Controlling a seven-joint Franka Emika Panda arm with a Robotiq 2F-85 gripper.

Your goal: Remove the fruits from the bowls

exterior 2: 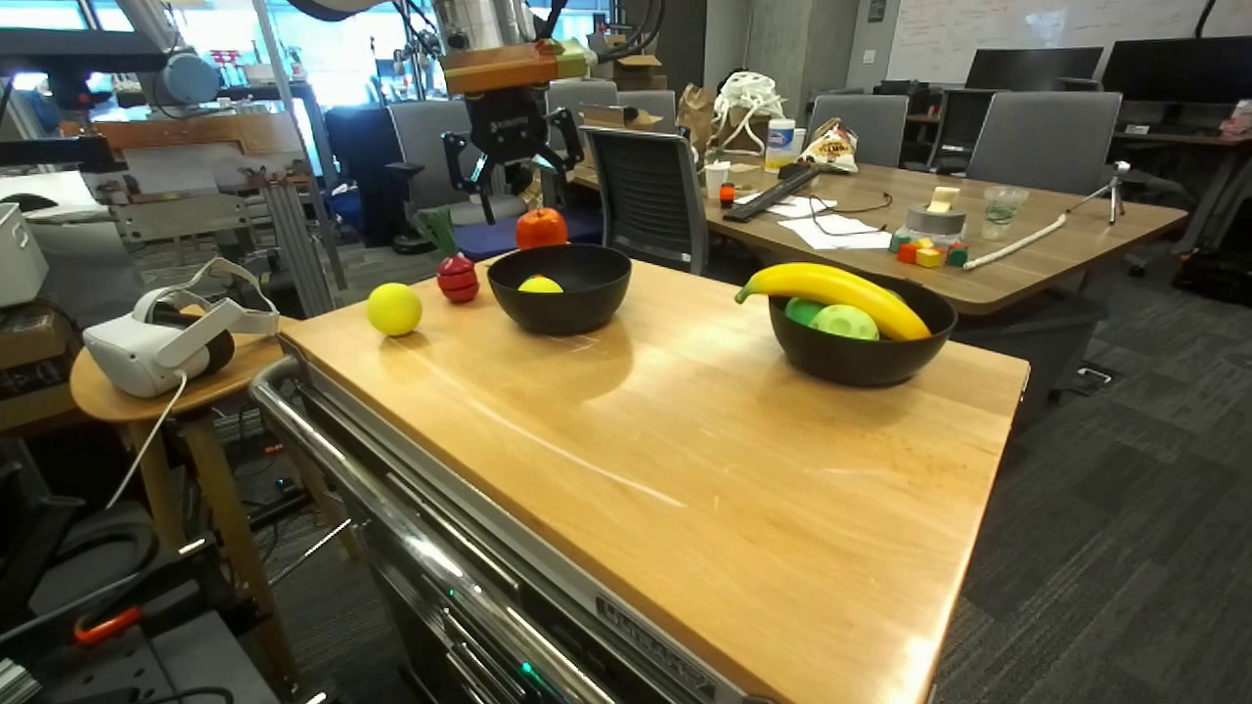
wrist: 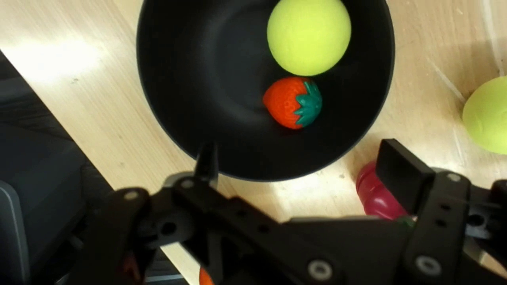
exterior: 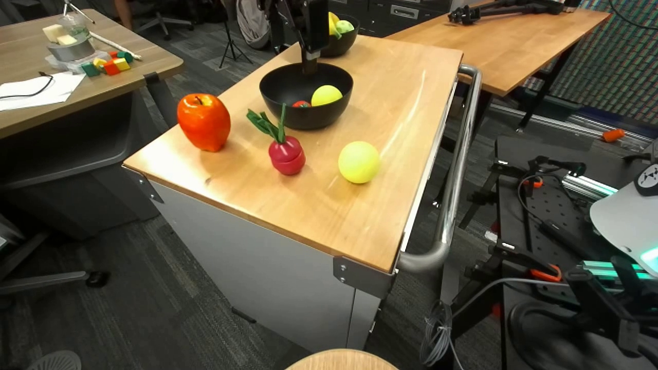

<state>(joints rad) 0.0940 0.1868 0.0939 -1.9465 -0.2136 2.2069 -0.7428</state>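
— Nearest the wrist camera we find the black, two-fingered mechanical gripper (wrist: 304, 166), its fingers spread wide and nothing pinched between them. In an exterior view it hangs above the pale wooden tabletop (exterior 2: 685, 469), touching nothing we can see.

— What is there to take out?

— In the matte black round bowl (wrist: 178, 71) we record an orange-red, plastic-looking strawberry (wrist: 283, 103) with a green leaf cap. Just beside it lies a smooth yellow ball (wrist: 309, 37); contact between the two we cannot settle. A second black bowl (exterior 2: 861, 364), well apart, carries a long curved yellow banana (exterior 2: 836, 288) over green rounded fruits (exterior 2: 846, 323), partly hidden.

— How do we expect them to handle?

— We judge the strawberry light, stiff and somewhat slick: take hold across its widest part, near the leaf cap, since the tapered tip would let the pads slide off. The ball looks softer, perhaps foam; we would grip it gently at mid-height, as it may roll.

— And the banana?

— Light and rigid, by our judgement. We advise a hold at the middle of its curve; the stem end juts past the bowl's rim, yet lifting there would likely swing its length.
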